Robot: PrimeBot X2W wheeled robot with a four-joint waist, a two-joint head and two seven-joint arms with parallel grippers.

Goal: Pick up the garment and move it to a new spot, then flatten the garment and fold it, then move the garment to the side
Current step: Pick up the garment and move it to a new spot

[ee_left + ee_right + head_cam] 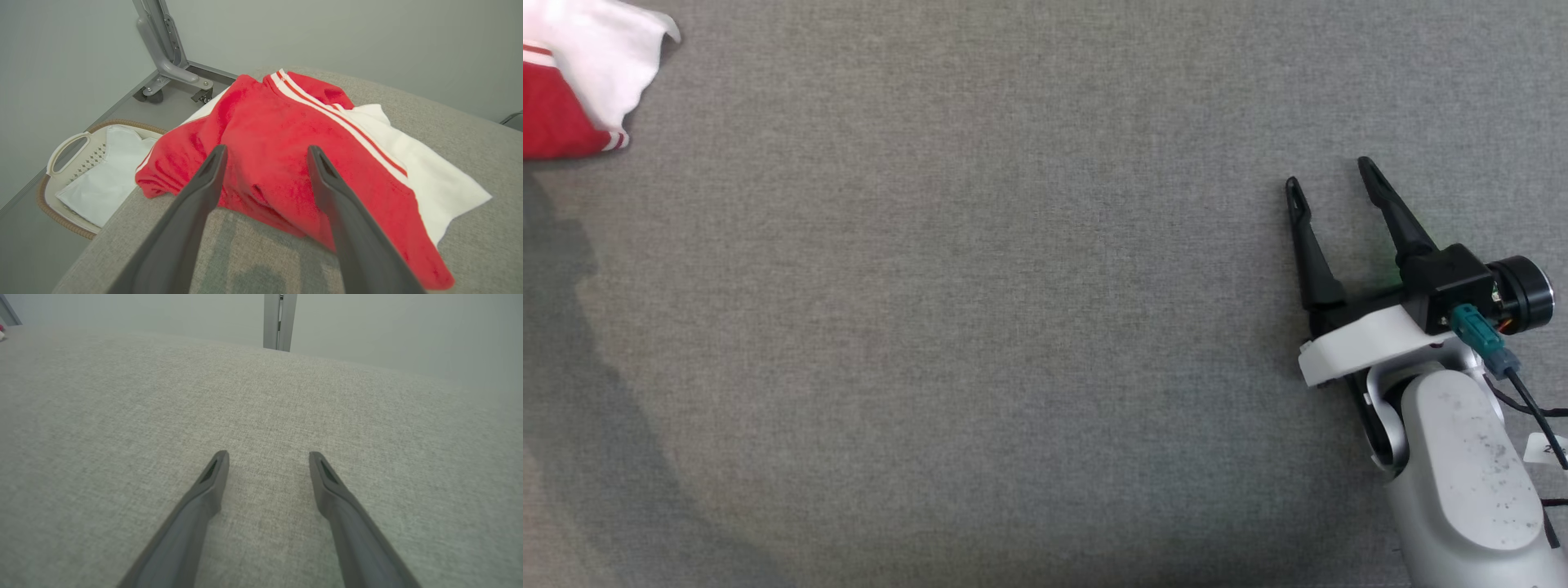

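Left gripper [265,153]: jaws spread wide, empty, pointed at red-and-white garment [278,134].
Right gripper [1330,174]: jaws spread wide, empty, over grey tabletop [1013,327].
Laundry basket [92,159]: seen from left wrist view.

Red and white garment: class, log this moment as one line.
stage: pre-pickup | red and white fleece garment: crumpled at grey fabric-covered table edge | left claw: open, aimed at garment | right claw: open, over bare table

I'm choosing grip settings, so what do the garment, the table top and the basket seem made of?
Garment: soft, fuzzy fleece or knit, red and white, matte; its nap and limp folds suggest so.
Table top: grey woven cloth cover, matte; fine weave shows.
Basket: probably cream moulded plastic, smooth, with pierced holes and a brown braided rim.
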